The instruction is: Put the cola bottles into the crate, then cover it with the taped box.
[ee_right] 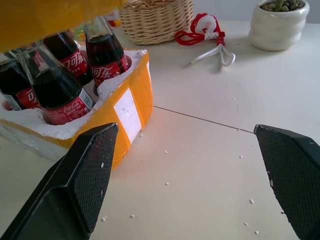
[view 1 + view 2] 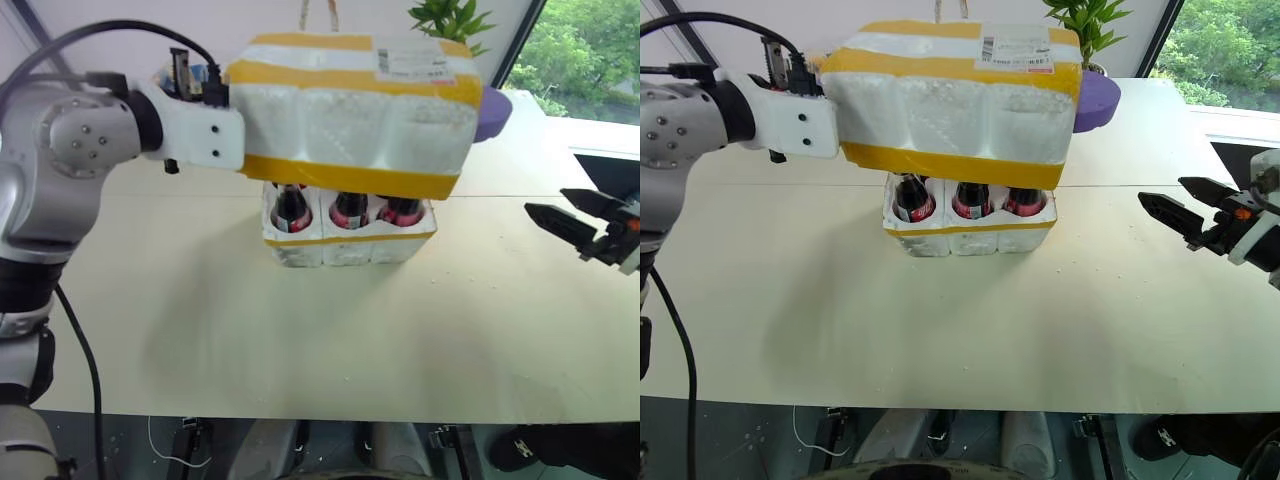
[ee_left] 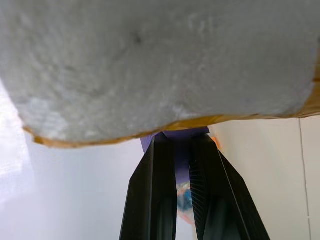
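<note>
the box (image 2: 950,105), white foam with broad yellow tape stripes and a shipping label on its top, hangs in the air over the crate (image 2: 970,232), tilted a little and not yet seated on it. its lower yellow edge covers the bottle necks. the left gripper (image 3: 182,150) is at the box's left end, its black fingers (image 3: 152,200) pressed close together with only a thin slit between them; they are clenched, and the foam edge of the box sits right at their tips. the box is carried at that end, though the exact hold is hidden.

the crate stands on the table (image 2: 940,340), toward the far edge and near the middle of its width. bottles (image 1: 60,95) of dark cola with red labels stand upright in its wells; three show along the front row, and more stand behind them, their caps hidden under the box.

the right gripper (image 2: 1185,215) hovers above the table near its right edge, well apart from the crate, pointing at it, with its jaws released wide and nothing between them.

past the crate, toward the far edge, are a wicker basket (image 1: 157,20), a red and white cord (image 1: 207,32) and a white plant pot (image 1: 277,22). a purple thing (image 2: 1095,100) sits behind the box's right end. small foam crumbs dot the table.
</note>
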